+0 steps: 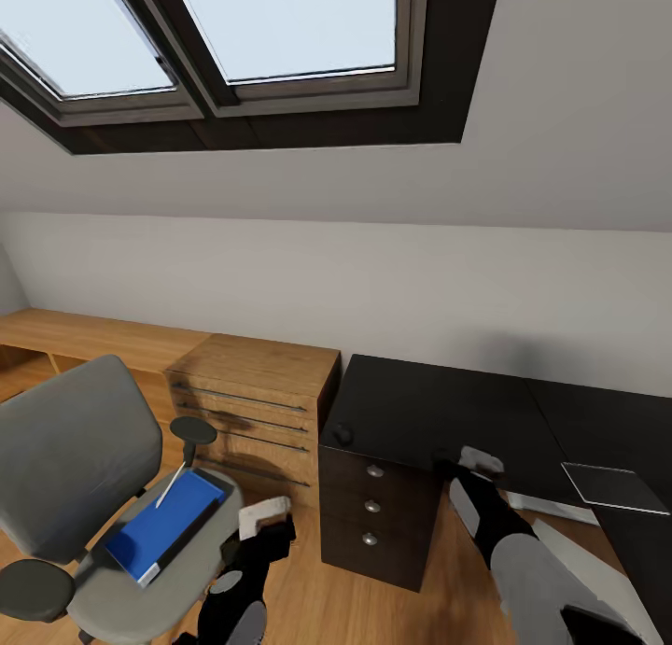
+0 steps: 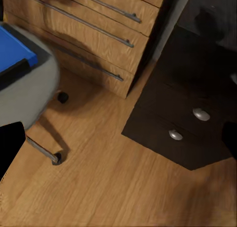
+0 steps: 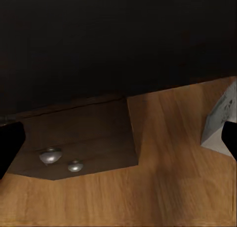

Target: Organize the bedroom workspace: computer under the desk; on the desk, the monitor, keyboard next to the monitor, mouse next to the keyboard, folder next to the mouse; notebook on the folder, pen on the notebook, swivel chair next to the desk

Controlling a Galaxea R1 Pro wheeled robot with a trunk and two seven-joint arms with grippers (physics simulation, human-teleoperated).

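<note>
The grey swivel chair [image 1: 70,458] stands at the left, away from the black desk [image 1: 420,407]. On its seat lies the blue folder [image 1: 159,525], also seen in the left wrist view [image 2: 12,47], with a thin white pen [image 1: 171,484] across it. The dark grey notebook [image 1: 611,484] lies on the desk's right part. A small black rounded thing, probably the mouse [image 1: 343,432], sits at the desk's left corner. My left gripper [image 1: 266,519] hangs open beside the chair seat. My right gripper [image 1: 476,460] is open, low at the desk's front edge. The monitor and keyboard are out of view.
A light wood cabinet [image 1: 257,398] with bar handles stands between chair and desk. The desk's dark drawer pedestal [image 1: 373,510] has silver knobs [image 2: 201,114]. A pale grey box [image 3: 219,121], perhaps the computer, sits under the desk. Wood floor [image 2: 108,187] lies open below both grippers.
</note>
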